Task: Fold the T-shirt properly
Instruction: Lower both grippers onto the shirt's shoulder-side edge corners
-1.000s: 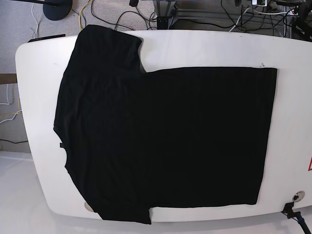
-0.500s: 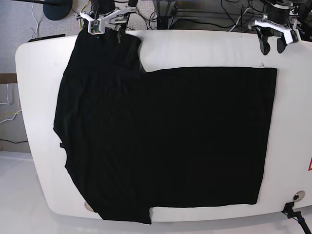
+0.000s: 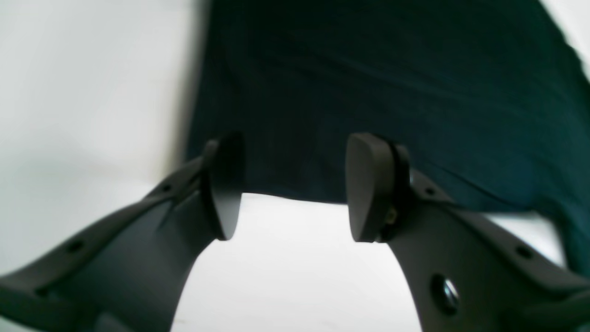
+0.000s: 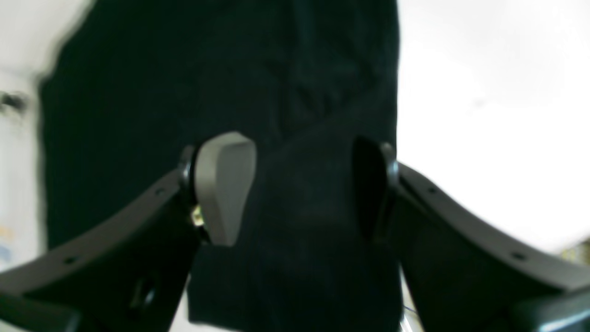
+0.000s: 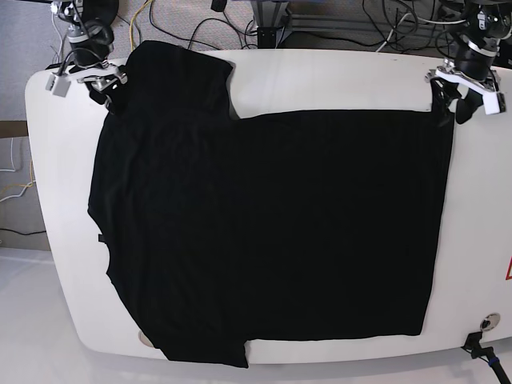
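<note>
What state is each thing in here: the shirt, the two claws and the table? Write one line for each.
T-shirt: spread flat, plain black side up, not yet folded.
Left claw: open, over the shirt's hem corner, holding nothing.
Right claw: open, over the sleeve edge, holding nothing.
Table: white, mostly covered by the shirt.

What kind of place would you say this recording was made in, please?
Probably a robotics lab or test workspace: a white table with a black T-shirt spread flat, loose cables trailing over grey carpet behind it, and two robot grippers at the cloth's far corners.
</note>
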`<action>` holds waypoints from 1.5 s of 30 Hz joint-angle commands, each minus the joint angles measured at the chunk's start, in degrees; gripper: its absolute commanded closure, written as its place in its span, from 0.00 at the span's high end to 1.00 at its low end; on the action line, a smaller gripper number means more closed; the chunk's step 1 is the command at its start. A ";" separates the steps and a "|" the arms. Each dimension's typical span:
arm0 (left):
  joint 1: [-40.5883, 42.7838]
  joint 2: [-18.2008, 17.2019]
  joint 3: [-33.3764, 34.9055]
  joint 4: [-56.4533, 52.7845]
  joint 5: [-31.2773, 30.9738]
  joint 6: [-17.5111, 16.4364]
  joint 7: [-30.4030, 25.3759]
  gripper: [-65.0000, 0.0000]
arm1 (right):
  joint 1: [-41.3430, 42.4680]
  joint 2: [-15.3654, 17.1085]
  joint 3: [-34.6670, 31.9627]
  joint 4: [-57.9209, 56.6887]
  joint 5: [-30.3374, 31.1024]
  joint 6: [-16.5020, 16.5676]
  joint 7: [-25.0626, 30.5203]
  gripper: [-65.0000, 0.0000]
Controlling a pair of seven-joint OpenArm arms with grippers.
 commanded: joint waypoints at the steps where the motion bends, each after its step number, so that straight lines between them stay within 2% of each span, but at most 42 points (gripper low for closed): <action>1: -1.53 -0.56 -2.66 -0.39 -0.83 -0.70 2.18 0.51 | 0.51 0.27 2.38 -2.28 2.16 2.26 -3.08 0.55; 3: -4.34 -0.56 -4.77 -1.89 -0.66 -0.70 5.26 0.51 | 1.56 -0.70 3.53 -5.09 2.25 3.67 -5.37 0.55; 6: -6.63 -0.56 -7.23 -2.77 -0.48 -0.78 8.16 0.51 | 1.91 -1.66 3.70 -8.61 2.25 5.43 -5.90 0.55; 12: -7.07 -0.74 -7.15 -3.12 -0.39 -0.78 8.42 0.51 | 2.00 -1.84 3.44 -14.24 2.25 8.24 -5.90 0.55; 22: -7.07 -0.74 -7.06 -3.12 -0.39 -0.78 8.42 0.51 | -0.72 -3.51 -2.27 -13.44 2.16 8.33 -6.07 0.55; 32: -7.07 -0.83 -7.41 -3.12 -0.39 -0.78 8.42 0.51 | -2.83 -4.83 -3.15 -12.39 2.16 8.24 -6.07 0.55; 37: -7.07 -0.83 -7.41 -3.12 -0.39 -0.78 8.42 0.51 | -2.57 -4.83 -6.67 -12.48 2.16 8.24 -6.07 0.41; 42: -7.07 -0.92 -7.50 -3.12 -0.39 -0.78 8.42 0.51 | -1.69 -4.83 -7.81 -12.56 2.16 8.24 -6.07 0.32; 44: -7.07 -0.92 -7.50 -3.12 -0.31 -0.78 8.42 0.51 | -1.60 -4.83 -7.81 -12.56 2.16 8.24 -6.07 0.21; 45: -7.07 -0.92 -7.50 -3.12 -0.31 -0.78 8.42 0.51 | -1.60 -4.83 -7.81 -12.56 2.16 8.24 -6.07 0.11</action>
